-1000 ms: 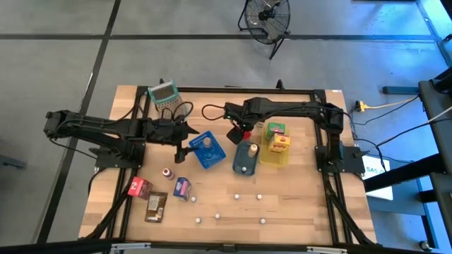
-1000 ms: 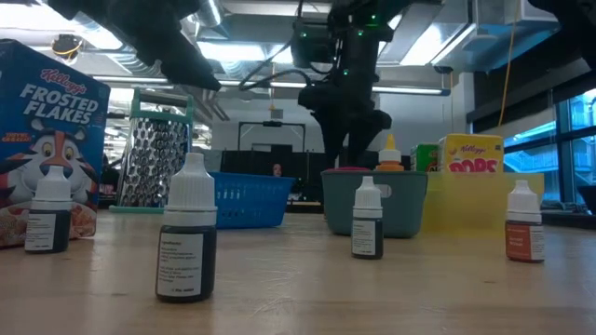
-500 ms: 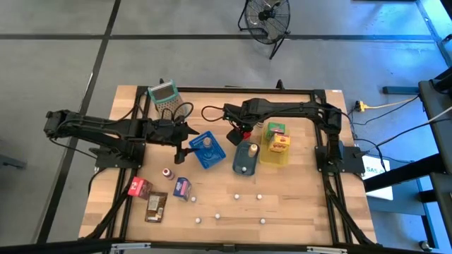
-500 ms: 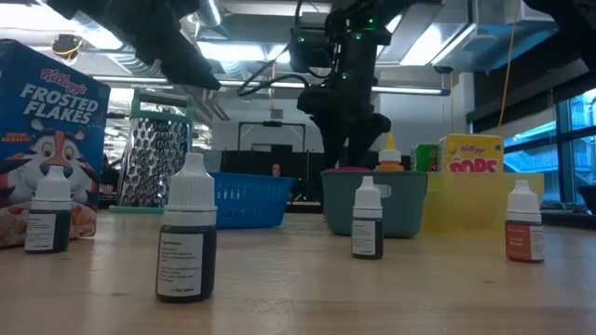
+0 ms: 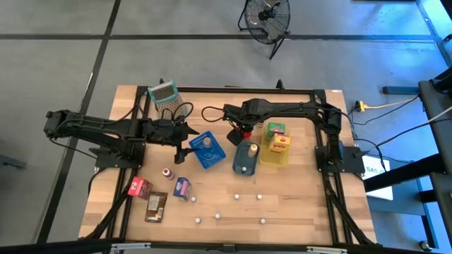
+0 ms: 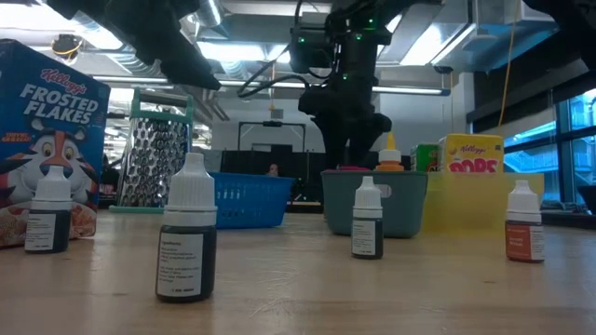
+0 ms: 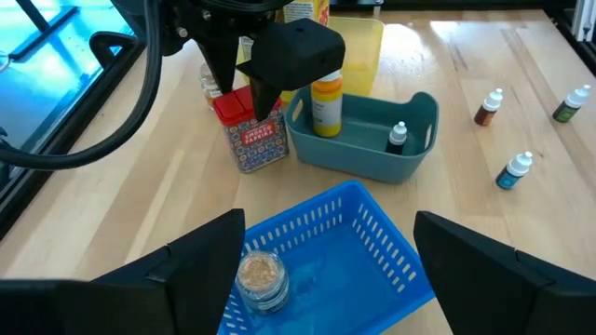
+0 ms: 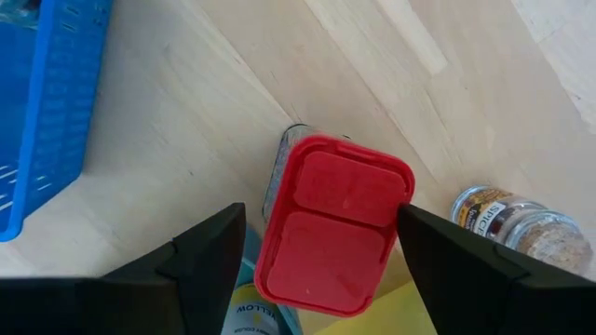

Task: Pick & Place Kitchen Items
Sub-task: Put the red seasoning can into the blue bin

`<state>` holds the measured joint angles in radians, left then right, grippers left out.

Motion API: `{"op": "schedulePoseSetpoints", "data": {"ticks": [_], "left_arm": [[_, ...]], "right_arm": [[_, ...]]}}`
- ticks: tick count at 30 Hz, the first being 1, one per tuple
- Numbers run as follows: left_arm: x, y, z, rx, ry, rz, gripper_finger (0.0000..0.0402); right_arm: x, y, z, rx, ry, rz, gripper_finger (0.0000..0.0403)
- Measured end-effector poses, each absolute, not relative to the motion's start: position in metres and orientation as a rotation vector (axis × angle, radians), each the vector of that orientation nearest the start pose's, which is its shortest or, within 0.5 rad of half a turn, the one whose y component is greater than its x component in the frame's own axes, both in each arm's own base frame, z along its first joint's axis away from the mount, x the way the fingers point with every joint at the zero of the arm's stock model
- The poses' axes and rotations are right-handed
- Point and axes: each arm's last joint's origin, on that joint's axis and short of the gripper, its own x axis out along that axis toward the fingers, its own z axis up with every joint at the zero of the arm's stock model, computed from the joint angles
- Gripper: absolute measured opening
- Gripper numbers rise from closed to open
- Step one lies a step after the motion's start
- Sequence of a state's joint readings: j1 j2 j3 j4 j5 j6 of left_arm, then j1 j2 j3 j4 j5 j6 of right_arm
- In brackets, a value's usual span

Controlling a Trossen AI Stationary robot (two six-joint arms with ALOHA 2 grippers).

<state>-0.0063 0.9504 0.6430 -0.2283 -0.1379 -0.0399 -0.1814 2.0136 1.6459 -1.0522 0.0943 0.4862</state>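
Right gripper (image 8: 317, 244), jaws spread, straddles the red-lidded jar (image 8: 337, 223) near the bench's far edge; left gripper (image 7: 326, 244), jaws released, hovers over the blue basket (image 7: 326, 270).

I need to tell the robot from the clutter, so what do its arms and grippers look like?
Both arms are black, jointed and slim, with black cables looping near the wrists. The left gripper and right gripper each have two broad, flat, matte black fingers.

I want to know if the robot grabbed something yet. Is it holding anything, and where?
Nothing is held. The right gripper hangs open over the red-lidded spice tin, a finger on each side, not touching. The left gripper is open above the blue basket.
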Motion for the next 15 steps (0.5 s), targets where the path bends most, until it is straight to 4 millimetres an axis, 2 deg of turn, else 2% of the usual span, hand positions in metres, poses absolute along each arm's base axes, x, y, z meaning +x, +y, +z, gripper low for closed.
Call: {"op": "schedulePoseSetpoints", "data": {"ticks": [8,15], "left_arm": [[0.201,0.003,0.252,0.007,0.533,0.138,0.0308],[0.201,0.003,0.252,0.007,0.533,0.138,0.0308]], "right_arm": [[0.391,-0.074,0.215,0.457,1.339,-0.566,0.0281],[0.395,-0.071,0.227,0.440,1.317,-0.548,0.0273]]}}
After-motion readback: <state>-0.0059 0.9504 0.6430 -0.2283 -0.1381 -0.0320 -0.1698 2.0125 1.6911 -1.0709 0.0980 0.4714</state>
